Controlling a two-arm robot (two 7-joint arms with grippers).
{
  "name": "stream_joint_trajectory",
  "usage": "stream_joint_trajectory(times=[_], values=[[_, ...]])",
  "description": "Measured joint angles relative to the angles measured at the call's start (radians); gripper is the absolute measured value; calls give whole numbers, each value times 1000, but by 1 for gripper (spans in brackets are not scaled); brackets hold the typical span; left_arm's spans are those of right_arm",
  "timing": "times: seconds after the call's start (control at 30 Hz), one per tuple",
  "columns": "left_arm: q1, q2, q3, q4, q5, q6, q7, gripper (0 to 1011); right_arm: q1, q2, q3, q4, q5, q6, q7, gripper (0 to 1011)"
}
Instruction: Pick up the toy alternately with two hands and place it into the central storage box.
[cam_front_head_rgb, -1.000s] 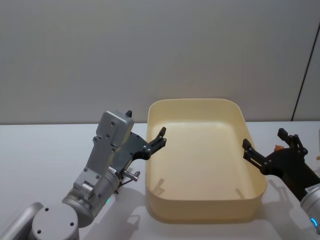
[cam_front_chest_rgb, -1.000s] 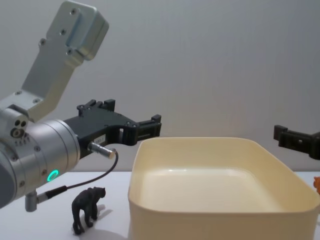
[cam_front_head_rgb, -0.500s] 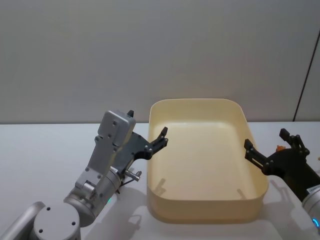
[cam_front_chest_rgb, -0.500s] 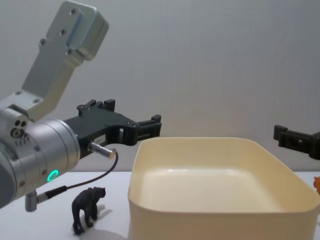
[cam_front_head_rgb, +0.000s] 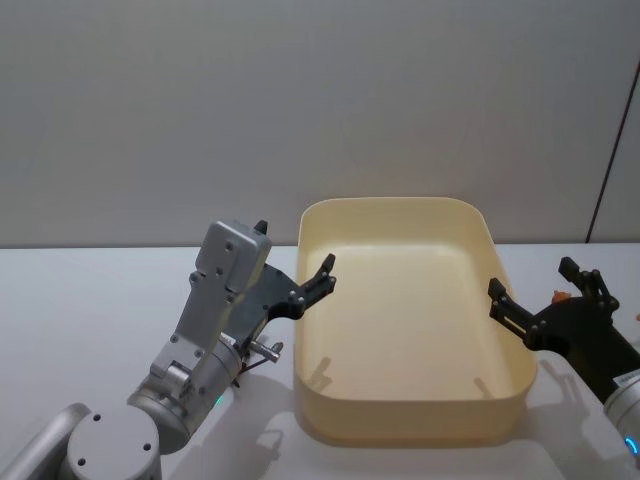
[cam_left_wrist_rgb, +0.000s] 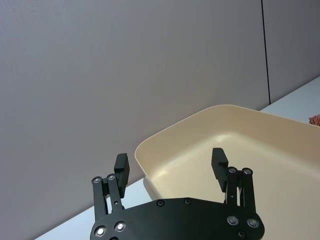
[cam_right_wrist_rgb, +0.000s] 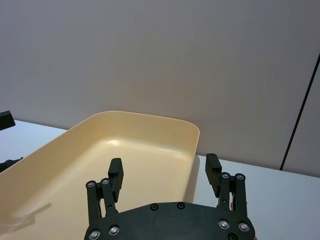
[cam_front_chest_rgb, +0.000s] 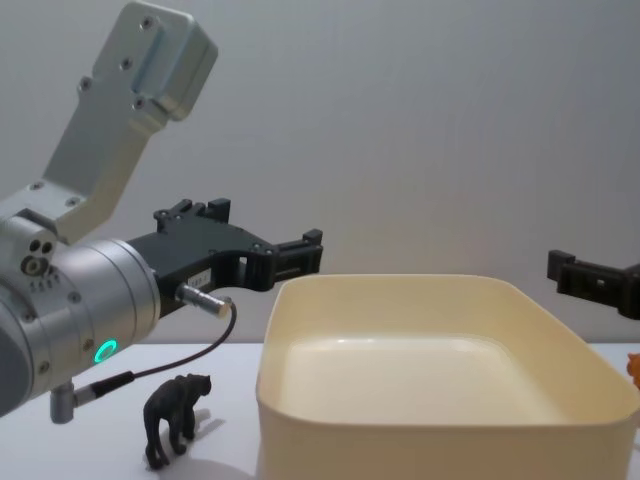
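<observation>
Left claw (cam_left_wrist_rgb: 170, 161) and right claw (cam_right_wrist_rgb: 164, 166), both spread and empty, are hovering at opposite sides of the central storage box (cam_front_head_rgb: 400, 422), probably readying alternate picks; the black toy (cam_front_chest_rgb: 175, 415) is standing on the counter (cam_front_head_rgb: 80, 300) beside its left wall.

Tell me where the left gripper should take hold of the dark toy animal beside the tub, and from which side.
Grip the dark toy animal across its torso, coming down from above. It stands upright on four legs, left of the storage box, so its back is exposed; the narrow body should fit the open left gripper, while legs and head look too thin.
</observation>
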Motion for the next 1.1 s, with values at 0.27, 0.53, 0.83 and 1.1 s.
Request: stream_joint_trajectory(times=[0.27,0.53,0.83,1.1], values=[[0,0,0,0,0,0,0,1001,0,0,0,0,0,0,0,1001],[0,0,0,0,0,0,0,1001,0,0,0,0,0,0,0,1001],[0,0,0,0,0,0,0,1001,-6,16,12,-1,9,0,15,1001],[0,0,0,0,0,0,0,1001,-11,46,36,-1,31,1,37,1001]])
